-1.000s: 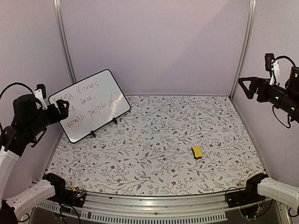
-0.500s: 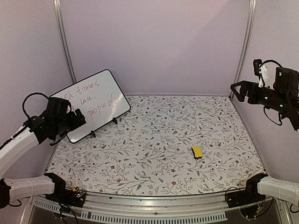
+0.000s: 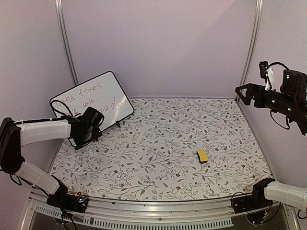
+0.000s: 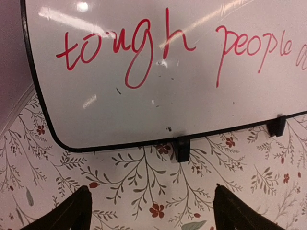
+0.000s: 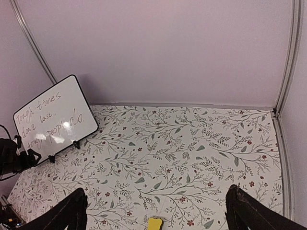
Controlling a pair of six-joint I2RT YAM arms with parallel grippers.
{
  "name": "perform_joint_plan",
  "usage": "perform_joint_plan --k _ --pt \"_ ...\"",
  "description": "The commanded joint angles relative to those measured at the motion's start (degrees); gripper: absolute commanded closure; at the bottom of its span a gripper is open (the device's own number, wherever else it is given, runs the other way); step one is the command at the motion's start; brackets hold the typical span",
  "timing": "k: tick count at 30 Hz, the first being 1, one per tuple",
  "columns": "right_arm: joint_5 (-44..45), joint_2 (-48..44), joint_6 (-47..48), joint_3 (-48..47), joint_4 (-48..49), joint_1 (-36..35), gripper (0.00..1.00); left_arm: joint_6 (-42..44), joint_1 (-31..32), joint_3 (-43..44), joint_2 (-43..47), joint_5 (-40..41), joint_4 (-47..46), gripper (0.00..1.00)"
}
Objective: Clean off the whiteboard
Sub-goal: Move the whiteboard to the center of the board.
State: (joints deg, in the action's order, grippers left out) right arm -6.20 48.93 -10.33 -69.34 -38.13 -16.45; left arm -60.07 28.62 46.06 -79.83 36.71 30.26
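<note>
The whiteboard [image 3: 98,96] leans on small black feet at the table's far left, with red and dark handwriting on its face. In the left wrist view its lower edge and two feet [image 4: 181,148] fill the upper frame, red words "tough people" above. My left gripper [image 3: 97,120] hovers low in front of that lower edge, its jaws open and empty [image 4: 151,203]. My right gripper [image 3: 241,92] hangs high at the right wall, open and empty [image 5: 154,194]. From there the whiteboard [image 5: 53,117] shows far to the left.
A small yellow eraser block [image 3: 202,155] lies on the floral tablecloth [image 3: 158,143] right of centre, also visible at the bottom of the right wrist view as the yellow block [image 5: 154,224]. Pale walls and metal posts [image 3: 66,43] enclose the table.
My left arm has swung down and forward, bringing its gripper from beside the board's left edge to low in front of its bottom edge. The right gripper shifted slightly left, then held.
</note>
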Motion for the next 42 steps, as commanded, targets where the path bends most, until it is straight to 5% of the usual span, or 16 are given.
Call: perform_joint_plan --k 1,6,26,42 --pt "-1.68 -0.43 -0.52 -0.69 0.37 0.12 0.01 0.10 0.52 1.96 -5.87 5.90 -8.03 0.17" --pt "-1.38 -1.52 -0.59 0.17 0.13 0.14 0.01 1.11 0.50 6.62 -14.85 5.83 -9.70 0.33" --pt "-2.46 -1.14 -0.09 -1.24 -0.65 0.14 0.01 -0.26 0.57 8.42 -25.87 4.76 -12.30 0.46" --pt "-3.49 -0.41 -0.57 -2.47 -0.97 0.17 0.01 -0.31 0.32 7.15 -27.60 6.36 -15.04 0.68"
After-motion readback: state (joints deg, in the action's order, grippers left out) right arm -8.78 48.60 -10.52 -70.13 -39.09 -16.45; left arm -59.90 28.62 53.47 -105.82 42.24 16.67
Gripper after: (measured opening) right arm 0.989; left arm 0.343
